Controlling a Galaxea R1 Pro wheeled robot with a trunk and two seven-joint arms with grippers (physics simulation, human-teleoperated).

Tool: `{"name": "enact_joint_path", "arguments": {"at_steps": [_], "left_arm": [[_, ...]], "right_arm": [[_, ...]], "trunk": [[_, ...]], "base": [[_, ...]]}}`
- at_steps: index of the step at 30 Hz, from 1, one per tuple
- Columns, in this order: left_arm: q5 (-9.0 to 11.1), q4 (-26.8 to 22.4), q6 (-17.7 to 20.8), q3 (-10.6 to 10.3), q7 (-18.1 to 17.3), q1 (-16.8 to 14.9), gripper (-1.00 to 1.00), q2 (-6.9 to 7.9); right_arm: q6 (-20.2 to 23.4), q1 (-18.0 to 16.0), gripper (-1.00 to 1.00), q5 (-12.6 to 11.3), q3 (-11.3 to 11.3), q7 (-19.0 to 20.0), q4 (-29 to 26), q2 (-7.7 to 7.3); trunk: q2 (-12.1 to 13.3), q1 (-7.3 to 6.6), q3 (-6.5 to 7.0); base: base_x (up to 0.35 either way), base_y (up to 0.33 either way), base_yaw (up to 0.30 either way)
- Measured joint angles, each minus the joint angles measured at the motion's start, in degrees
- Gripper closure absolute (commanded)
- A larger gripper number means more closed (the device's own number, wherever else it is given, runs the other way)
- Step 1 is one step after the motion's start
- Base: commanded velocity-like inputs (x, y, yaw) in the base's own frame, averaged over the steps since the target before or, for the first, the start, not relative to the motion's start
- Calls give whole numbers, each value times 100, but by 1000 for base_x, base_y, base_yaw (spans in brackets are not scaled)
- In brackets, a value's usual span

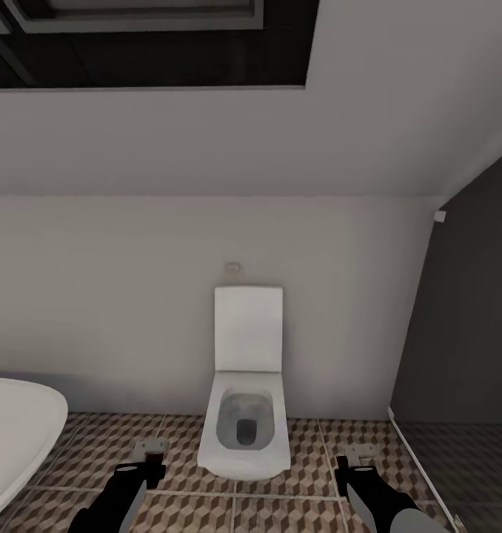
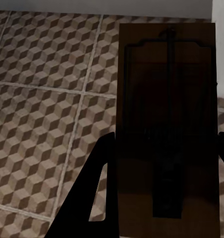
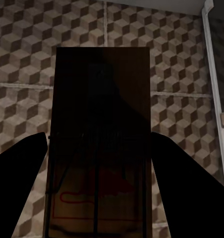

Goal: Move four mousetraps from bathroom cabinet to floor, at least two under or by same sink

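Observation:
My left gripper (image 1: 140, 468) is shut on a mousetrap (image 1: 149, 447), held low over the bathroom floor (image 1: 95, 451) to the left of the toilet. In the left wrist view this mousetrap (image 2: 166, 139) is a dark brown board with metal wire, clamped between the black fingers (image 2: 87, 198). My right gripper (image 1: 352, 468) is shut on a second mousetrap (image 1: 360, 451) to the right of the toilet. In the right wrist view that board (image 3: 99, 139) sits between the fingers (image 3: 18, 168) above the cube-patterned tiles. The cabinet and the sink are out of view.
A white toilet (image 1: 245, 429) with its lid up stands against the pale wall straight ahead, between the two grippers. The rim of a white bathtub (image 1: 14, 437) is at the left. A dark wall (image 1: 466, 318) with a white skirting strip (image 1: 417, 459) closes the right side.

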Motion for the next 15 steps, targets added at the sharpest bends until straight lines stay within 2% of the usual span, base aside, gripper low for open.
{"name": "enact_joint_path", "arguments": {"at_steps": [15], "left_arm": [[0,16,0,0,0,-5,100,1]], "right_arm": [[-8,1,100,0,-2,0,0,0]], "trunk": [[-602,330,-269]], "base": [[0,0,0]]}}
